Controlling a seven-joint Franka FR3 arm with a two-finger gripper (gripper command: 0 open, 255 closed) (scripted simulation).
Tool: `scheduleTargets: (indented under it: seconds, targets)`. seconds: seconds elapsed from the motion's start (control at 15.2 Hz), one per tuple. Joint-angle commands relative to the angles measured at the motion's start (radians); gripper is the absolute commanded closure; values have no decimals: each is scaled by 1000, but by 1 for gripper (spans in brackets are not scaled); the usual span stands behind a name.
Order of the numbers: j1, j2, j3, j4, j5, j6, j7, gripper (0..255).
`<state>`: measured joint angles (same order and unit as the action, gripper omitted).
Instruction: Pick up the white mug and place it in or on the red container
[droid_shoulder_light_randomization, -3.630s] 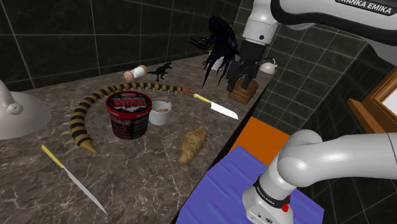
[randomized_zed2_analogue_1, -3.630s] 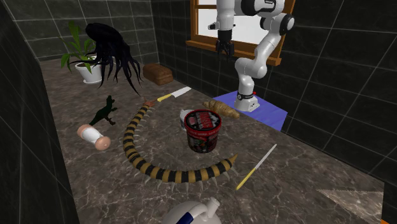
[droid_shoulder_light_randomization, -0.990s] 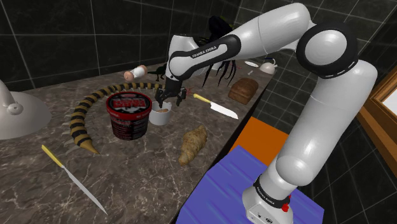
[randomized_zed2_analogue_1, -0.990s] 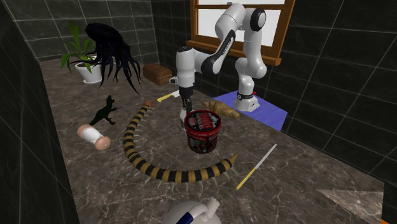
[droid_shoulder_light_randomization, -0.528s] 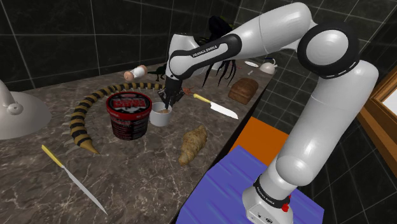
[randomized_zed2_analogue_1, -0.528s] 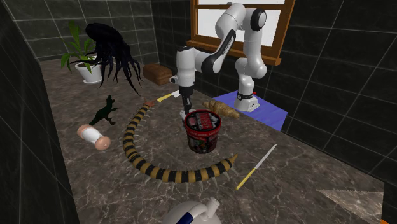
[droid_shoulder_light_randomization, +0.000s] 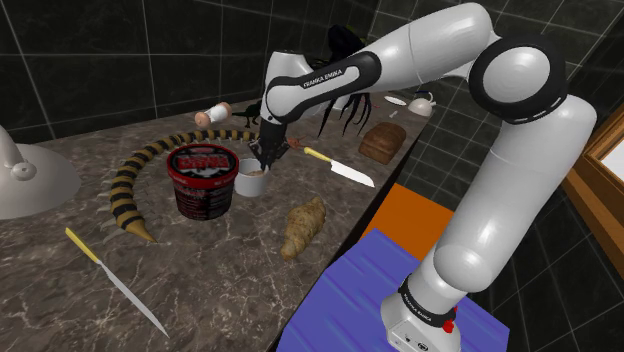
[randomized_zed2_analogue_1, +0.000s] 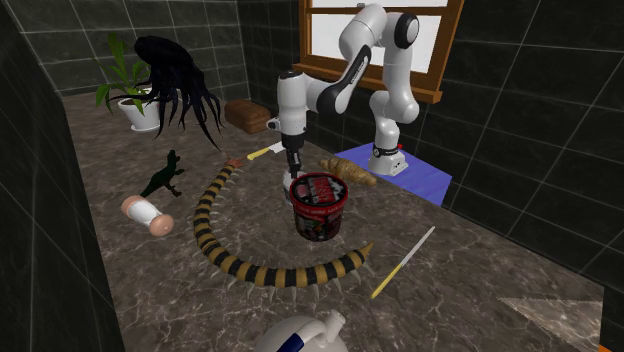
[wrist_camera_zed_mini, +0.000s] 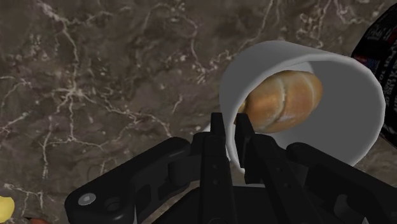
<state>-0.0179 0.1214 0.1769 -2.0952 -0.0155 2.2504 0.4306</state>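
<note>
The white mug (droid_shoulder_light_randomization: 250, 182) stands on the dark marble counter right beside the red container (droid_shoulder_light_randomization: 203, 180), a red tub with a black printed lid. A brown bread-like lump lies inside the mug (wrist_camera_zed_mini: 347, 105). My gripper (droid_shoulder_light_randomization: 264, 163) reaches down from above and is shut on the mug's rim. In the wrist view the gripper (wrist_camera_zed_mini: 230, 128) clasps the mug's wall, one finger outside it and one inside. The tub's edge (wrist_camera_zed_mini: 385, 46) lies just past the mug. In the second exterior view the gripper (randomized_zed2_analogue_1: 293, 172) stands behind the tub (randomized_zed2_analogue_1: 318, 207), which hides most of the mug.
A striped yellow-black toy snake (droid_shoulder_light_randomization: 132, 188) curls round the tub. A knife (droid_shoulder_light_randomization: 340, 168), a knobbly root (droid_shoulder_light_randomization: 303, 228) and a brown loaf (droid_shoulder_light_randomization: 382, 142) lie toward the counter's edge. A long thin blade (droid_shoulder_light_randomization: 115, 280) lies in front. A toy dinosaur (droid_shoulder_light_randomization: 256, 109) stands behind.
Earlier the fingers stood open just above the mug; they have since dropped onto its rim and shut on it. The mug has not moved.
</note>
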Motion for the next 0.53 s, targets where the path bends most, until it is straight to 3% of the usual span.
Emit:
scheduleTargets:
  seconds: [0.0,0.46]
  targets:
    - [-2,-7,-1,12,2,-22,-2,255]
    - [-3,-49,0,60,11,-111,-8,255]
